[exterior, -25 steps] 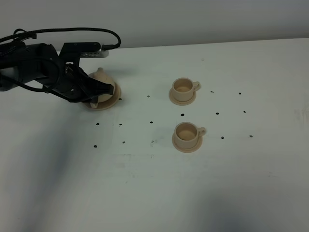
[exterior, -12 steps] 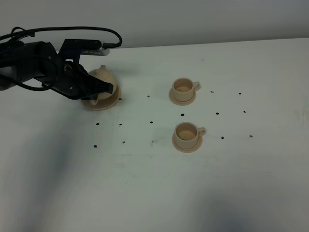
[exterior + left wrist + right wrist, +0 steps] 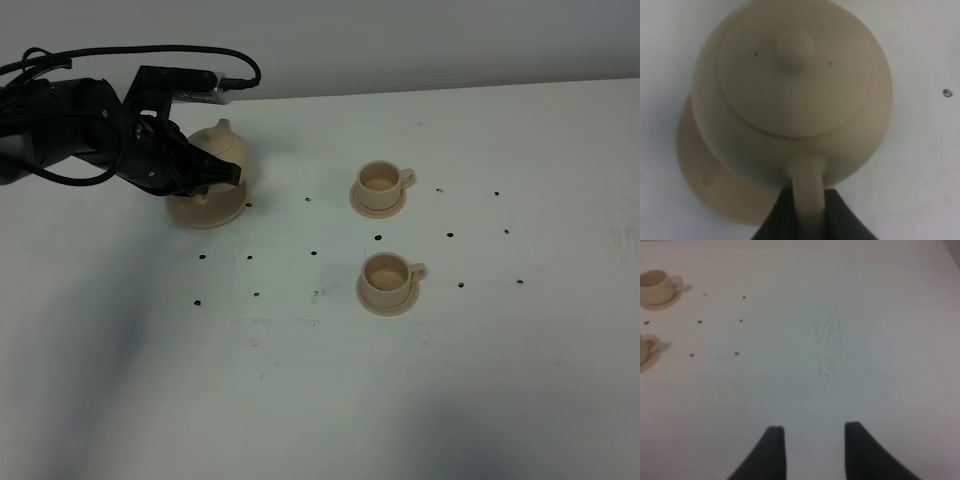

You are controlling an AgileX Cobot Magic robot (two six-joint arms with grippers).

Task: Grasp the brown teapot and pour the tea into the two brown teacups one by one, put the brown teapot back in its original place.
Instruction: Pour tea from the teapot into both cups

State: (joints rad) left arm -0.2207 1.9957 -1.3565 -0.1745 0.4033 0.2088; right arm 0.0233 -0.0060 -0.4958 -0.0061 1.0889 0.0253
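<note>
The brown teapot [image 3: 224, 148] hangs slightly above its wide round saucer, the original place [image 3: 208, 210], at the table's left. My left gripper [image 3: 228, 176] is shut on the teapot's loop handle [image 3: 807, 192], with a black finger [image 3: 777, 215] on each side. In the left wrist view the lidded teapot [image 3: 790, 90] fills the frame and the saucer [image 3: 707, 185] shows beneath it, offset to one side. The two brown teacups [image 3: 380, 183] [image 3: 387, 278] stand on their small saucers at centre right. My right gripper [image 3: 814, 440] is open over bare table, far from the cups [image 3: 656, 286] [image 3: 646, 354].
The white table [image 3: 320, 380] carries small dark dots around the cups and the teapot's saucer. A cable [image 3: 120, 55] loops over the left arm [image 3: 70, 135] near the back wall. The right arm does not show in the high view.
The left gripper has lifted the teapot up off its saucer, and the saucer now shows below it. The cups have not moved.
</note>
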